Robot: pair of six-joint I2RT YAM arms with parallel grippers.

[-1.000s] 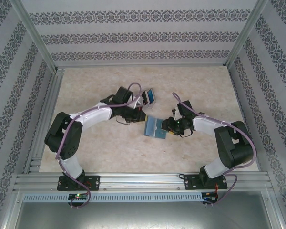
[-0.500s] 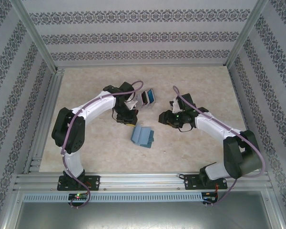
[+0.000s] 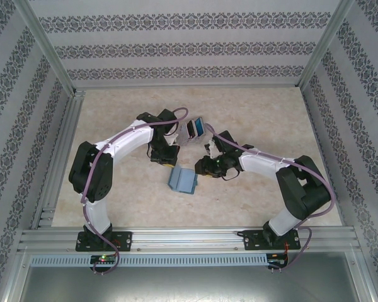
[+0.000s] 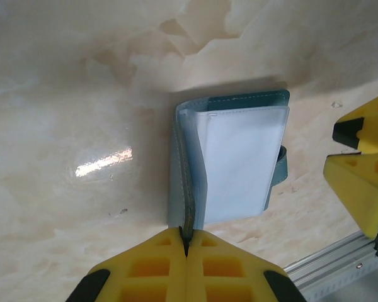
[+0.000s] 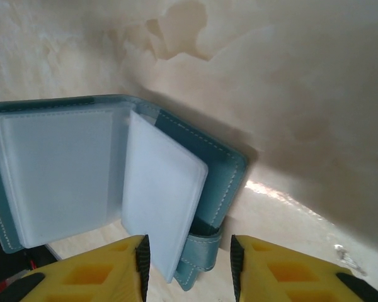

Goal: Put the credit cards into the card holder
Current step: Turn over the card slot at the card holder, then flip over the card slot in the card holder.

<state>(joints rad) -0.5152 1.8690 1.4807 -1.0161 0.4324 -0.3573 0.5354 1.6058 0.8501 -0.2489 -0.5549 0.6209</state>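
Lying on the marbled tabletop (image 3: 258, 119), just beyond the near aluminium rail (image 3: 189, 239) and about midway between the two arms, the card holder (image 3: 183, 180) is a teal bifold wallet with its pale, see-through pockets exposed. The left gripper (image 4: 186, 242) reaches it from the far left. In the left wrist view its yellow fingers (image 4: 151, 267) are pressed together, with one thin teal cover edge pinched between the tips, and that cover is seen edge-on. The rest of the wallet spreads to the right of that pinched edge, with a clear pocket leaf on top and a small teal tab sticking out at its right side.

The right gripper (image 5: 188, 251) comes in from the right, and its yellow fingertips also show at the right edge of the left wrist view. Its jaws stand narrowly apart, straddling the tab and the loose middle pocket leaf, which is tilted up. I cannot tell whether either pad actually touches them.

Farther back, near both wrists, a grey upright card stand (image 3: 192, 131) holds the credit cards. A blue card (image 3: 201, 128) faces right, and the colours of the others are too small to read. Patterned walls (image 3: 189, 50) close off the far side.
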